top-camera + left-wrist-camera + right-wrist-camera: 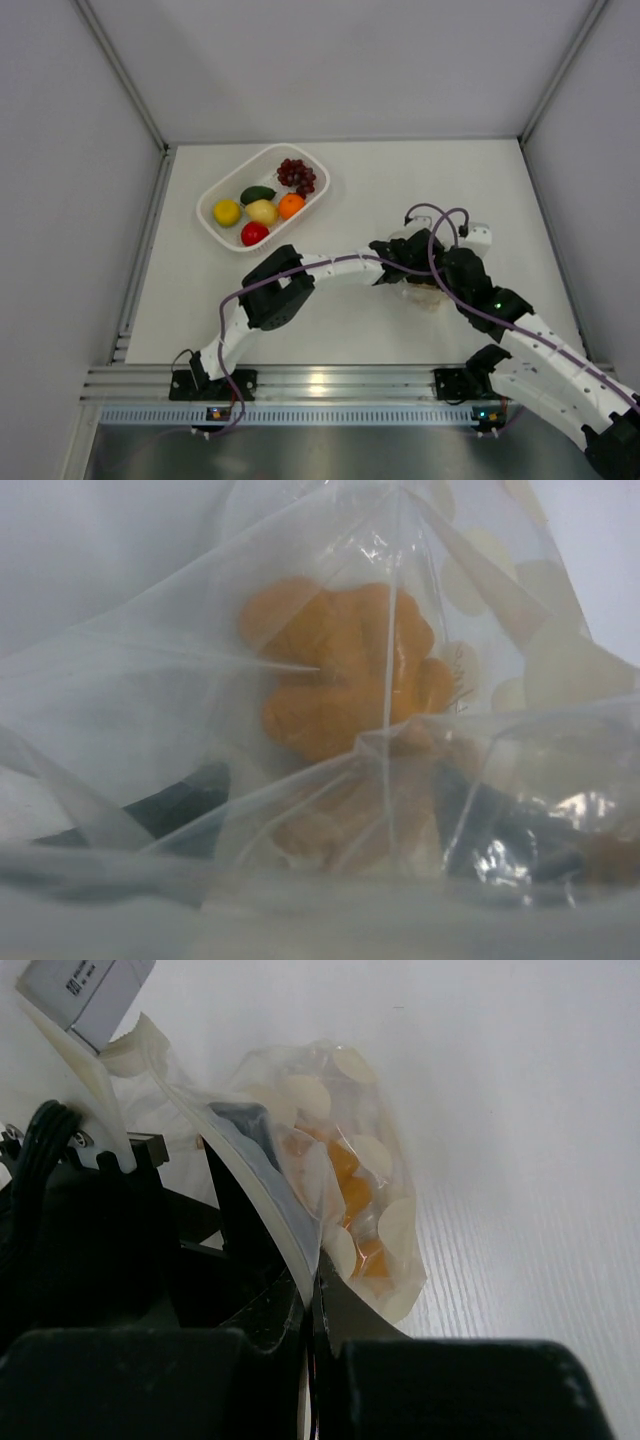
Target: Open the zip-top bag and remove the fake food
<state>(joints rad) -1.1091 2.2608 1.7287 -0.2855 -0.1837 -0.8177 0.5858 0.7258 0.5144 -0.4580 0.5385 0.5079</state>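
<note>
Pinching the zip-top bag (375, 1150), the right hand (312, 1295) holds its edge; the left hand (400, 255) gapes inside; most fake food (262, 212) sits in the basket (203, 212), one orange piece (340, 670) left

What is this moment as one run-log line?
right hand: shut on bag | left hand: open, at bag | orange piece: inside bag | other fruit: in basket
</note>
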